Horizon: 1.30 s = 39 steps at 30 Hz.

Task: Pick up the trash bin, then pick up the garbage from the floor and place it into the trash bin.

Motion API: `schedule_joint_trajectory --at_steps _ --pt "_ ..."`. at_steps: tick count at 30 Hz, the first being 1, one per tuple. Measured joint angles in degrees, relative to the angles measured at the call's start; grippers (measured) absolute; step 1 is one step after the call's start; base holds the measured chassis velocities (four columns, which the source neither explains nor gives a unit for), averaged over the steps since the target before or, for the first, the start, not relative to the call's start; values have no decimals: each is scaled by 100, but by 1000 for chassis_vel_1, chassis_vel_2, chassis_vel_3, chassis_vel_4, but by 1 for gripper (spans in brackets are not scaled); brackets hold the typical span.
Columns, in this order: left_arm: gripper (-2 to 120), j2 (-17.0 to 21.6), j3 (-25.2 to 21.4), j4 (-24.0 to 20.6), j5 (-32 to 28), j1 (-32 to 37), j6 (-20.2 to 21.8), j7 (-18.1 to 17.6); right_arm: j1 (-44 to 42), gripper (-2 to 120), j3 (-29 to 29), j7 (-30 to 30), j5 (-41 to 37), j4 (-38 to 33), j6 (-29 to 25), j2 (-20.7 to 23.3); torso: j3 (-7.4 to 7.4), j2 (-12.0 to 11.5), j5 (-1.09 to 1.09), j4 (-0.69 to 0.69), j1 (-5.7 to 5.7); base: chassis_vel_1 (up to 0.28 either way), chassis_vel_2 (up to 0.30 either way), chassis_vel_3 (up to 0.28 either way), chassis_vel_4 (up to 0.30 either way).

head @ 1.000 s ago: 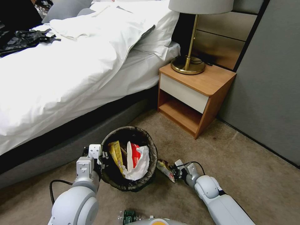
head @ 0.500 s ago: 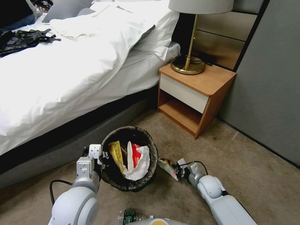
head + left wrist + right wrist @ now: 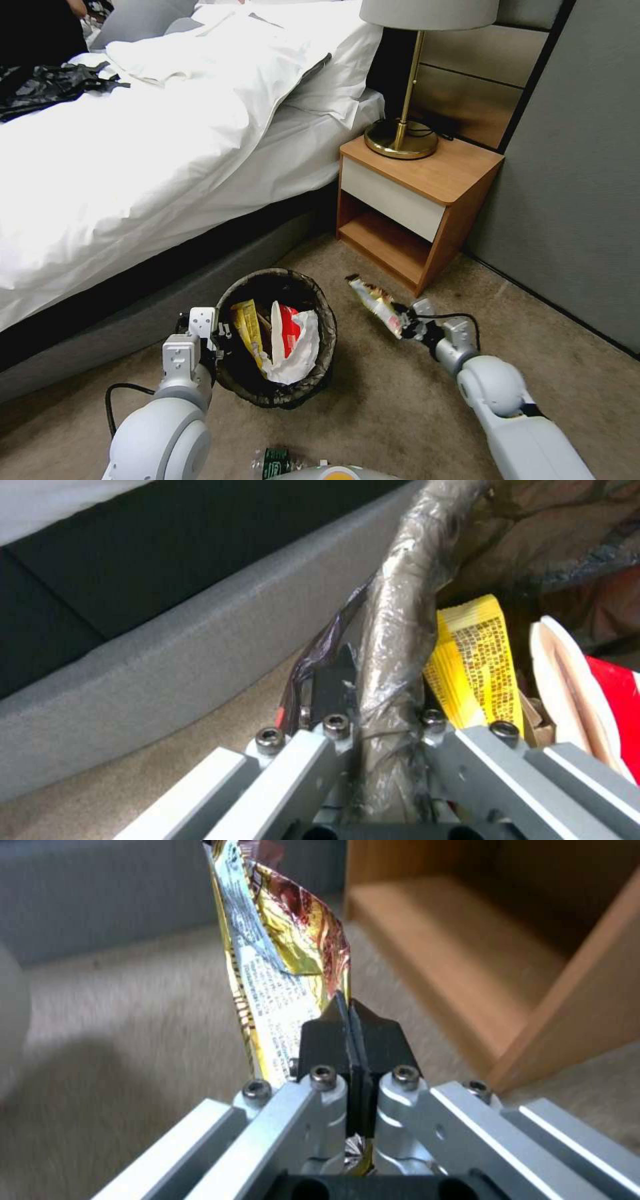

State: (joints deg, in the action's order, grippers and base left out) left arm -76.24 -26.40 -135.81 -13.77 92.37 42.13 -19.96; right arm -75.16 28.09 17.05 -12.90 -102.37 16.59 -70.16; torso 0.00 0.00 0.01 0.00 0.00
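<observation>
Trash bin [image 3: 277, 393] on carpet beside bed [image 3: 133, 167], holding yellow packet [image 3: 247, 327], red-and-white cup [image 3: 288, 333], white paper. Left tool [image 3: 210, 343] pinched onto bin's bag-covered rim [image 3: 393, 630], one finger outside, one inside. Right tool [image 3: 408, 325] pressed together on shiny snack wrapper [image 3: 375, 303], held above carpet between bin and nightstand [image 3: 427, 200].

Your left gripper [image 3: 215, 331] low, left of torso, fingers clamped. Your right gripper [image 3: 408, 322] raised off floor, arm stretched forward-right, black pads [image 3: 347, 1032] pressed together.
</observation>
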Motion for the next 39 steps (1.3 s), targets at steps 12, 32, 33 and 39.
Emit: schedule_joint_trajectory --at_steps 12,32,33,39 --pt "0 6 3 -14 -16 -13 0 -4 -260 0 951 860 -1563 -1597 -62 221 0 0 0 -1 0 0 0 0 0" --pt "0 -43 21 32 15 -34 0 -3 1306 0 -1115 2269 -2702 -2123 38 1826 0 0 -1 0 0 0 0 0 0" --pt "0 -58 21 35 27 -33 0 -3 1462 0 -1421 2243 -2664 -2042 60 1847 0 0 -1 1 0 0 0 0 0" --pt "0 -79 15 15 50 6 0 -2 1811 0 -2176 2219 -2376 -1596 67 1757 0 0 -1 1 0 0 0 0 0"
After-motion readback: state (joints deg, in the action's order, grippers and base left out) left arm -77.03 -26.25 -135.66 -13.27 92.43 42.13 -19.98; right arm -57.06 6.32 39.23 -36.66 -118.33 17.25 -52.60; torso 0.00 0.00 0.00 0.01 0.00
